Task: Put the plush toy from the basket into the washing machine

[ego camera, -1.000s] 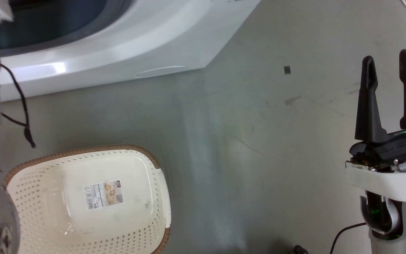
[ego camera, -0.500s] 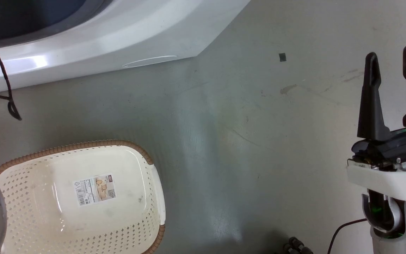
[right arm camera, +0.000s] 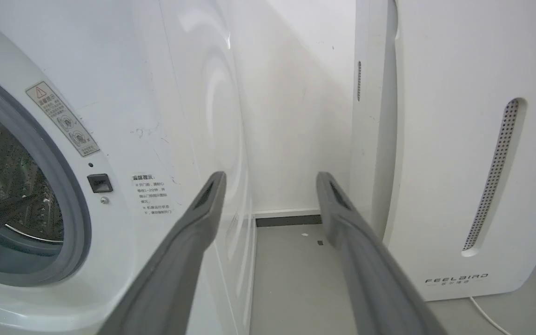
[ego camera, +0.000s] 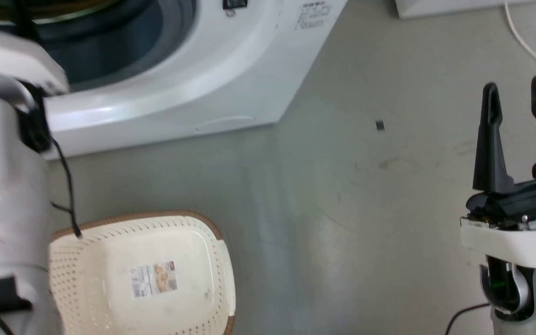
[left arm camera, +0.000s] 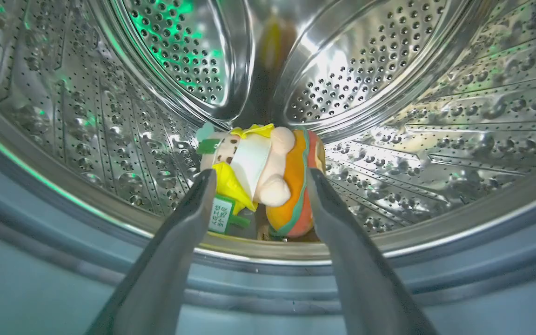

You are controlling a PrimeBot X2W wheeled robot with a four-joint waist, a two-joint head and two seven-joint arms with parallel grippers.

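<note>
The plush toy (left arm camera: 291,186), an orange bun with a yellow-and-peach figure and a green tag, lies on the drum (left arm camera: 412,139) floor inside the washing machine (ego camera: 203,79), just behind the front lip. My left gripper (left arm camera: 261,172) is open at the drum mouth, its fingertips level with the toy's two sides and not pressing it. My pale left forearm (ego camera: 3,186) reaches up to the machine's opening. The cream basket (ego camera: 156,216) stands on the floor with only its paper label (ego camera: 153,279) inside. Over bare floor, my right gripper (ego camera: 514,85) is open and holds nothing.
The white FEELBIRD appliance (right arm camera: 458,163) stands right of the washing machine (right arm camera: 156,139), with a narrow gap of grey floor (right arm camera: 296,279) between them. A white cable (ego camera: 524,42) lies at the far right. A black cable (ego camera: 65,186) hangs from my left arm above the basket.
The head camera has shifted, so more of the washer's opening and my left forearm show. The basket holds no toy throughout, and the right gripper stays open in the same pose.
</note>
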